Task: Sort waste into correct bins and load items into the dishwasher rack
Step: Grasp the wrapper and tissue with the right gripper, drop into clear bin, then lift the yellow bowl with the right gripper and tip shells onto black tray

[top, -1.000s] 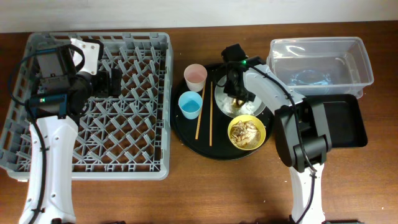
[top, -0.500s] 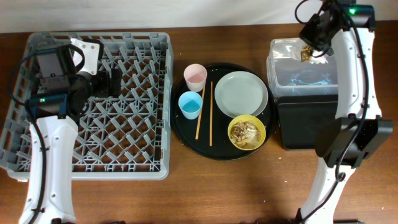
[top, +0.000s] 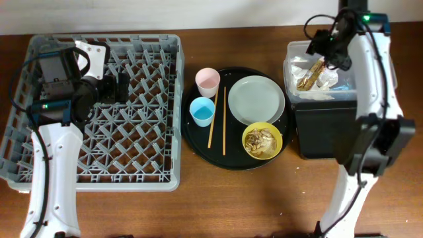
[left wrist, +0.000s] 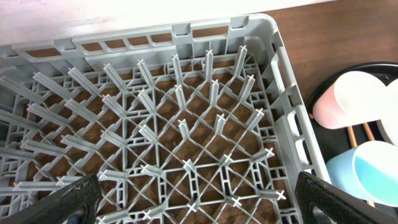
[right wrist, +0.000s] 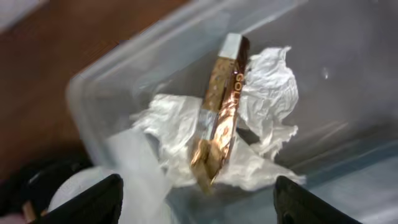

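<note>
My right gripper [top: 328, 47] hangs open over the clear tub [top: 291, 66] at the back right. Crumpled white napkins [right wrist: 268, 81] and the brown-gold wrapper [right wrist: 221, 112] lie loose inside the tub, below my right gripper [right wrist: 199, 208] and free of its fingers. On the round black tray [top: 231, 157] are a bare grey-green plate [top: 256, 99], a yellow bowl [top: 262, 141] of tan scraps, a pink cup [top: 207, 80], a blue cup [top: 202, 111] and two chopsticks [top: 223, 119]. My left gripper [top: 122, 87] stays wide open over the grey dishwasher rack [top: 106, 184], holding nothing.
The shallow black bin [top: 324, 129] sits just in front of the clear tub. The left wrist view shows the rack's pegs [left wrist: 186, 124], with the pink cup [left wrist: 351, 99] and blue cup [left wrist: 367, 177] just past its right wall. Bare wooden table runs along the front.
My right gripper lifted the napkins and wrapper off the plate, carried them over the clear tub and opened; they now lie in the tub. The left arm has not moved.
</note>
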You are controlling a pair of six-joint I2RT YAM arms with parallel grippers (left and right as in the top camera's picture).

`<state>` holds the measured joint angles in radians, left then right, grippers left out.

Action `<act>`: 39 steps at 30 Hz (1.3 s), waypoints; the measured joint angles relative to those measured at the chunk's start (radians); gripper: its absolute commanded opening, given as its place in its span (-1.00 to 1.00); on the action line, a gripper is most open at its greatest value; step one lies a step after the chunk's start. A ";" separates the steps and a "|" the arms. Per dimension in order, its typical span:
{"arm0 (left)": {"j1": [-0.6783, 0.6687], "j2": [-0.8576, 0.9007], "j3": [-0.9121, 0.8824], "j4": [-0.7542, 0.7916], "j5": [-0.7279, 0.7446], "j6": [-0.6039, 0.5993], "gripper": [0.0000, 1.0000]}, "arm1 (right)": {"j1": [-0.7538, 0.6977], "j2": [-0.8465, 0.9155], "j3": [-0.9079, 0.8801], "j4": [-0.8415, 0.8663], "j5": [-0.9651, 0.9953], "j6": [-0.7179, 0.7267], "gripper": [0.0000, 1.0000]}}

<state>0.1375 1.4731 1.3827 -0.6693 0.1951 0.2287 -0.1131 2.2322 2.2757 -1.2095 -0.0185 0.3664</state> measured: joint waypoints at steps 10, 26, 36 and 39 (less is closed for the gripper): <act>0.000 0.001 0.000 -0.003 0.000 0.000 0.99 | 0.418 -0.253 -0.159 -0.297 -0.102 -0.057 0.29; 0.000 0.001 0.002 -0.007 0.000 0.000 0.99 | 0.590 -0.238 -0.854 0.185 -0.098 0.060 -0.92; 0.000 0.001 0.002 -0.007 0.000 0.000 0.99 | 0.580 -0.345 -0.559 -0.113 -0.103 -0.038 -0.92; 0.000 0.001 0.002 -0.007 0.000 0.000 0.99 | 0.526 -0.455 -0.521 -0.166 -0.114 -0.060 -0.92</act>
<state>0.1375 1.4742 1.3842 -0.6765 0.1951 0.2287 0.4126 1.7767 1.7542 -1.3758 -0.1322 0.3061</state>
